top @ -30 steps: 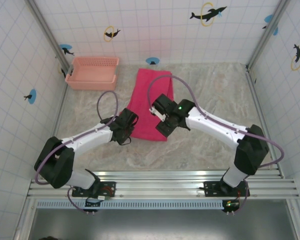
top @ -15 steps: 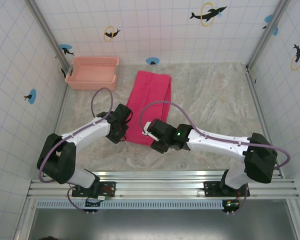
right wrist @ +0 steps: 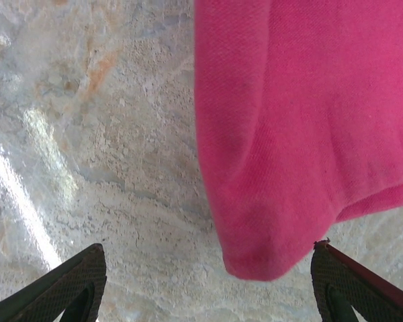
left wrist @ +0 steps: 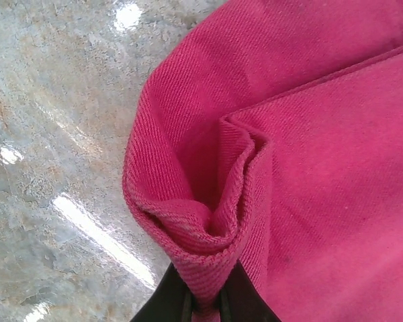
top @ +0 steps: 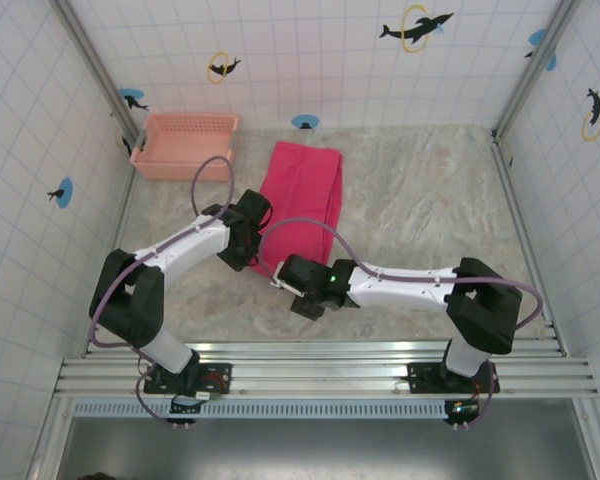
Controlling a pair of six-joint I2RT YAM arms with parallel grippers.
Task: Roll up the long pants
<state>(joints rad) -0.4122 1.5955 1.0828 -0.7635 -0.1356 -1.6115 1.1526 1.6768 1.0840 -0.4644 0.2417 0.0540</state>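
- Top external view: pants [top: 302,190] lie as a long folded strip on the table [top: 420,220], running from the far edge toward the middle; basket [top: 185,145] sits in the far left corner
- Left wrist view: left gripper [left wrist: 205,305] is clamped on a bunched fold of the pants
- Right wrist view: right gripper [right wrist: 211,288] hangs over a corner of the pants, jaws spread wide, holding nothing

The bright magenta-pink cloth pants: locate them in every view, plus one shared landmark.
Top external: magenta-pink cloth pants, centre, a folded strip.
Left wrist: pants fill the right; left gripper pinches their corner.
Right wrist: pants upper right, corner reaching lower centre.
Shared landmark: marbled grey tabletop.
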